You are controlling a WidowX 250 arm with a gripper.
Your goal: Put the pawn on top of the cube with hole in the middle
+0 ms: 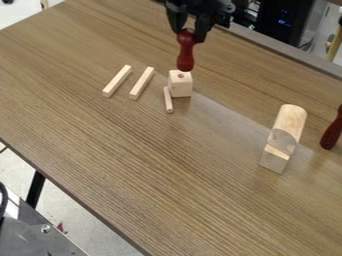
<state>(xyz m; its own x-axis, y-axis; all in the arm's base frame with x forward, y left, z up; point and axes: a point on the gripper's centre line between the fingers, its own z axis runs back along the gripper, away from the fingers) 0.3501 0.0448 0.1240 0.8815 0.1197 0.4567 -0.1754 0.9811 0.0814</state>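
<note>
Hand (190,35): here at the top of the view, I'm closing on the pawn, my two fingers gripping it around its head.
Pawn (185,51): dark red and nearly upright, it's hanging head up from my grip, its wide base pointing down right by the top of the cube; whether the two are touching, I can't tell.
Cube (180,85): pale wood, it's sitting on the table below my hand, its round hole (180,76) showing in the top face, just on the near side of the pawn's base.
Peg (168,100): this thin round one is lying just beside the cube, at its lower left in the view.
Sticks: two square ones are lying to the left of the cube, the outer stick (117,81) and the inner stick (141,83) running roughly parallel, with wood grain showing between them.
Long block (288,121): well apart, over on the right, it's lying with its rounded end away from the camera and its squared end toward it.
Other pawn (331,134): also dark red, it's showing partly at the right edge, near the long block.
Table (147,165): brown and streaked with grain, it's carrying all the wooden pieces.
</note>
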